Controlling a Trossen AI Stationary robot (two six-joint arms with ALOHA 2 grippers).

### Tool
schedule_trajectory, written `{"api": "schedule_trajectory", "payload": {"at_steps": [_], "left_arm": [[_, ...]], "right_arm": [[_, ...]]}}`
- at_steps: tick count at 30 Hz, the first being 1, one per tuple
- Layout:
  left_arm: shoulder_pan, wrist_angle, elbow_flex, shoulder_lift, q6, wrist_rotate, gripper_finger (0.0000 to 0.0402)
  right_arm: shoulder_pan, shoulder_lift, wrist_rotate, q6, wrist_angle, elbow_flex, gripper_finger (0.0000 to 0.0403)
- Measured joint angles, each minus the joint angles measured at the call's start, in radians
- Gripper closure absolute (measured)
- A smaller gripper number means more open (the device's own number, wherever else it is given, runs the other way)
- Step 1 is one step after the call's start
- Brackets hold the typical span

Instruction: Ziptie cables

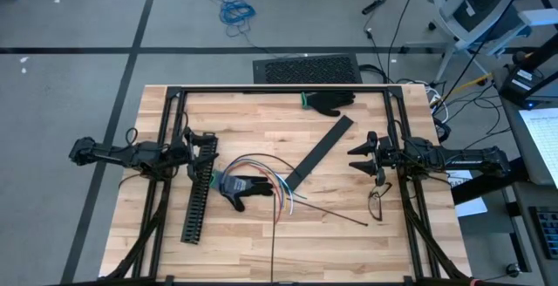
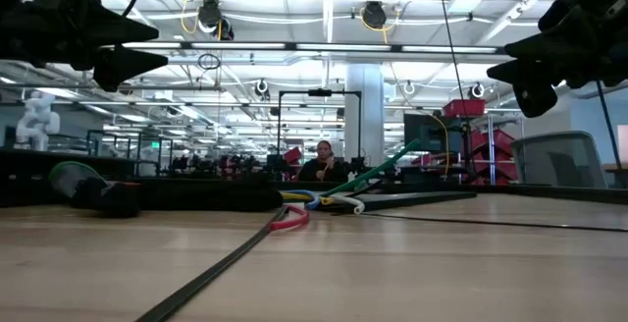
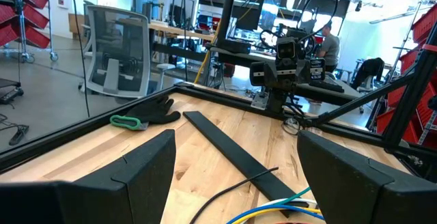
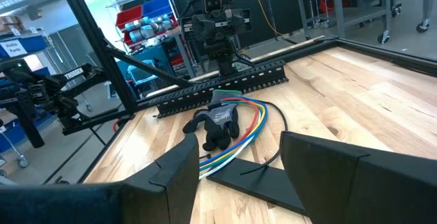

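The cables (image 1: 261,171) lie in a loose loop at the table's middle. They are thin white, red, blue, green and yellow wires whose free ends fan out toward the right, and they also show in the right wrist view (image 4: 251,123). A dark glove (image 1: 237,188) lies under the loop's left part. My left gripper (image 1: 199,149) hangs open at the left, above the far end of a black slotted channel (image 1: 199,194), with nothing between its fingers (image 3: 235,176). My right gripper (image 1: 356,158) hangs open at the right, clear of the table, with nothing between its fingers (image 4: 239,176).
A flat black strip (image 1: 319,151) lies slantwise between the cables and my right gripper. A second dark glove with a green cuff (image 1: 327,103) lies near the far edge. A thin dark strand (image 1: 336,214) runs toward the near right. A black frame (image 1: 288,89) borders the table.
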Motion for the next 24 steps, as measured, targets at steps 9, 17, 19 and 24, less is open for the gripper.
{"api": "schedule_trajectory", "payload": {"at_steps": [9,17,19,24], "left_arm": [[0.0,0.0,0.0,0.0,0.0,0.0,0.0105],[0.0,0.0,0.0,0.0,0.0,0.0,0.0105],[0.0,0.0,0.0,0.0,0.0,0.0,0.0105],[0.0,0.0,0.0,0.0,0.0,0.0,0.0105]], "right_arm": [[0.0,0.0,-0.004,0.008,0.0,0.0,0.0206],[-0.009,0.022,0.089,0.095,0.316,-0.002,0.0206],[-0.021,0.05,0.133,0.106,0.591,0.018,0.0206],[-0.033,0.171,0.127,-0.022,0.574,0.323,0.0213]]}}
